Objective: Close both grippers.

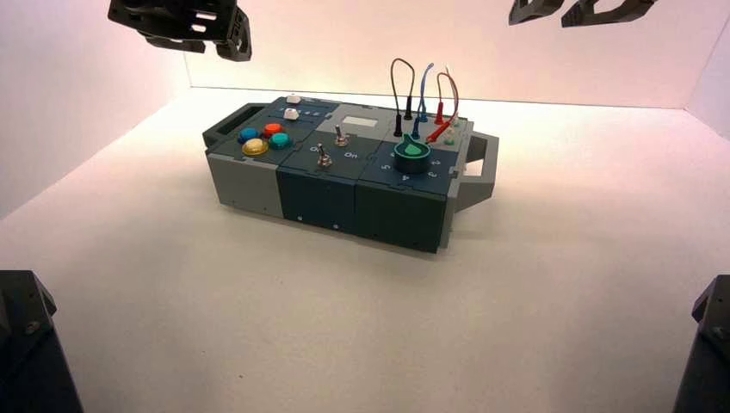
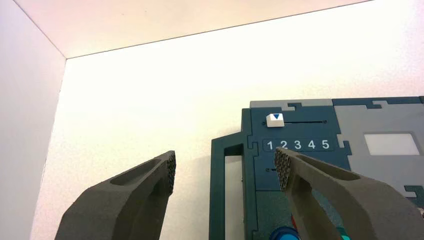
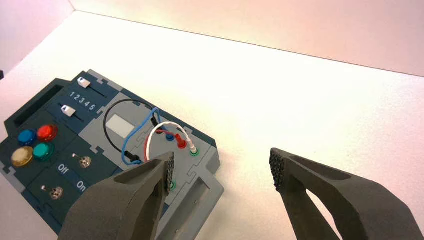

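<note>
My left gripper (image 1: 225,41) hangs high at the back left, above and behind the left end of the grey-blue box (image 1: 318,202). In the left wrist view this gripper (image 2: 226,169) is open, with a wide gap between its fingertips and nothing in it; the box's dark left handle (image 2: 218,190) lies below it. My right gripper (image 1: 575,10) hangs high at the back right. In the right wrist view it (image 3: 222,171) is also wide open and empty, above the box's right grey handle (image 3: 197,200) and the white floor.
The box bears four coloured buttons (image 1: 262,138), two toggle switches (image 1: 324,157), a green knob (image 1: 412,152), looped wires (image 1: 423,95) and a white slider (image 2: 274,119) above the numbers 1 to 5. Black angular blocks (image 1: 26,344) stand at both front corners. White walls close in the sides and back.
</note>
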Controlling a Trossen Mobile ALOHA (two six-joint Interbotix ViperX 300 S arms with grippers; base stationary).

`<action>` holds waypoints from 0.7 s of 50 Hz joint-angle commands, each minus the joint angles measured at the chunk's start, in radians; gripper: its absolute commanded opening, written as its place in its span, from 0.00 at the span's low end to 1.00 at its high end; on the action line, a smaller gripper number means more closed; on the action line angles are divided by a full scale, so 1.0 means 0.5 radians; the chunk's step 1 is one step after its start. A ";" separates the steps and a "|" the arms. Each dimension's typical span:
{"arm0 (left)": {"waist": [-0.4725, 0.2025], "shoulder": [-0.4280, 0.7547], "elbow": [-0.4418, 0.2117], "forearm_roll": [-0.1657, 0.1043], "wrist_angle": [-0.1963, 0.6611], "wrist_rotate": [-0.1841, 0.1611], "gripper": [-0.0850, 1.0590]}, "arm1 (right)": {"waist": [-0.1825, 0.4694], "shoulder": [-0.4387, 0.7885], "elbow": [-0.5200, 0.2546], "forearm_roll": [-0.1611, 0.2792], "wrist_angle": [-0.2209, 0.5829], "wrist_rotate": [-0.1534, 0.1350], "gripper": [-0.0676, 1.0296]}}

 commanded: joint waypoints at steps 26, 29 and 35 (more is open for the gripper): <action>0.012 -0.028 -0.034 0.006 -0.018 0.006 0.97 | 0.012 -0.012 -0.021 0.006 -0.021 0.009 0.96; 0.012 -0.028 -0.034 0.006 -0.018 0.009 0.97 | 0.012 -0.012 -0.021 0.006 -0.018 0.012 0.96; 0.012 -0.034 -0.040 0.006 0.009 0.006 0.97 | 0.012 -0.009 -0.034 0.025 0.028 0.037 0.96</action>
